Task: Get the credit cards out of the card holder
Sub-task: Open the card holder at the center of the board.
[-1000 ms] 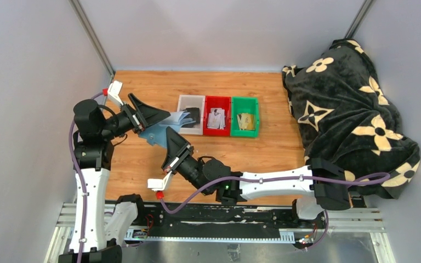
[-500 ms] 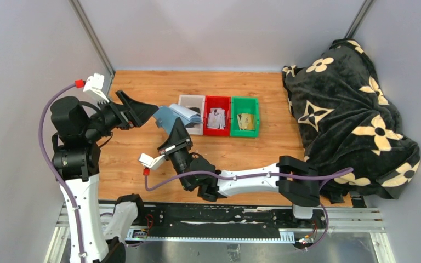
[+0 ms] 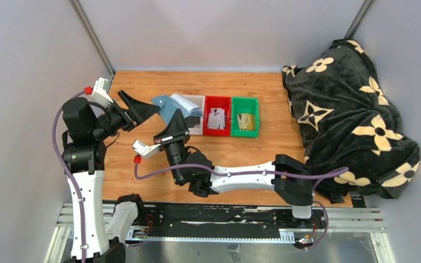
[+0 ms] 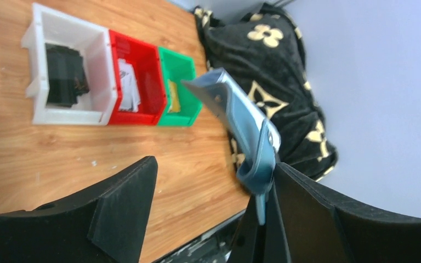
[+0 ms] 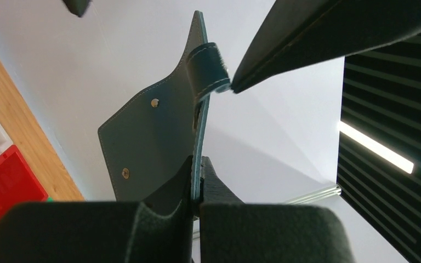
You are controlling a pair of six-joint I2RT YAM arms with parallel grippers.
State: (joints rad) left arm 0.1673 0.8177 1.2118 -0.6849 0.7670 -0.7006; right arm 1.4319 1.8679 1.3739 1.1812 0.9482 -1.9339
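At centre-left of the top view, the right gripper (image 3: pixel 178 120) is gripping the bottom edge of the card holder (image 3: pixel 167 107) with fingers pressed tight, holding it upright above the worktop (image 3: pixel 274 109). Further back, on the left, the left gripper (image 3: pixel 151 111) is straddling the card holder's long free flap, fingers wide apart and empty, one tip seemingly touching the strap.

This is looking like a robotics lab test cell. Plain grey panels (image 3: pixel 225 33) are closing in a small wooden tabletop (image 3: pixel 274 148) on three sides, with metal posts (image 3: pixel 91 35) running up the corners. Two robot arms (image 3: pixel 241 178) are sitting bolted to a slotted rail (image 3: pixel 225 222) at the near edge. Three coloured bins (image 3: pixel 219 115) are standing in a row, and a blanket (image 3: pixel 351 120) is lying heaped on the right.
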